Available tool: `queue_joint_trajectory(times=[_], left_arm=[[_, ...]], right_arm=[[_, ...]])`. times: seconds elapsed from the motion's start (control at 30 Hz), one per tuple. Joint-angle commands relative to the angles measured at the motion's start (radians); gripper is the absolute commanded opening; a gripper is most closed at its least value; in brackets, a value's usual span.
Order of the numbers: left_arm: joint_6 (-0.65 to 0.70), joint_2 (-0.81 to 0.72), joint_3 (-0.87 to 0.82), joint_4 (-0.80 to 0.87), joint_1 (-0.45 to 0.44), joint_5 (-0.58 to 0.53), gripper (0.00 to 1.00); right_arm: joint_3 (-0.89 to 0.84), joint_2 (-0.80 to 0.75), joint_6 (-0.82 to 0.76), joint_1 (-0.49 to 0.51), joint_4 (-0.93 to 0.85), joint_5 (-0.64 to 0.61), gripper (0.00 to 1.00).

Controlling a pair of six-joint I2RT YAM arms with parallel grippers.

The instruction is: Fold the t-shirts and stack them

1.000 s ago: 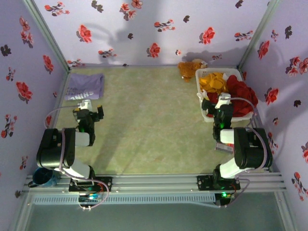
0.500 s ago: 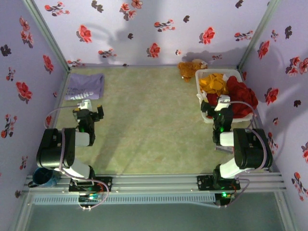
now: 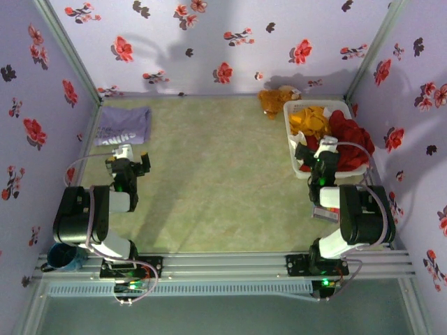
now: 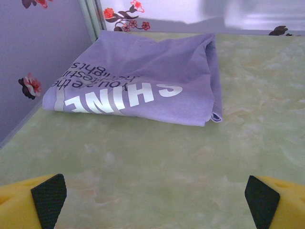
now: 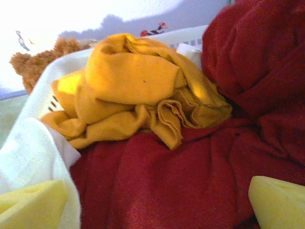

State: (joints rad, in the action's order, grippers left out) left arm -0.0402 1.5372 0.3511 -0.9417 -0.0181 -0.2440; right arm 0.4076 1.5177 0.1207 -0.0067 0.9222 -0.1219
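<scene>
A folded lavender t-shirt [image 3: 123,126] with white lettering lies flat at the back left corner; the left wrist view has the lavender t-shirt [image 4: 143,81] just ahead of the fingers. My left gripper [image 3: 133,159] hangs open a little in front of it, nothing between its pads. A crumpled orange-yellow t-shirt [image 5: 138,86] and a red t-shirt [image 5: 190,176] lie heaped in the white basket [image 3: 292,139] at the right. My right gripper [image 3: 316,153] hovers open at the basket's near end, over the red cloth [image 3: 349,139].
A brown plush toy [image 3: 274,99] sits against the back wall beside the basket. A blue mug [image 3: 64,257] stands by the left arm's base. Flowered walls close in the table on three sides; the green tabletop [image 3: 216,181] stretches between the arms.
The right gripper has barely moved over the basket. The left arm has not moved.
</scene>
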Motion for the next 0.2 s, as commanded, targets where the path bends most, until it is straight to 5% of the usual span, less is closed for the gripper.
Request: queue_joint_trajectory(times=[0.0, 0.17], left_arm=[[-0.01, 0.005, 0.0, -0.028, -0.005, -0.023, 0.99], [-0.012, 0.003, -0.003, -0.031, -0.005, -0.026, 0.99]], right_arm=[[0.013, 0.032, -0.027, 0.01, -0.12, -0.012, 0.99], [0.003, 0.025, -0.029, 0.009, -0.108, -0.009, 0.99]])
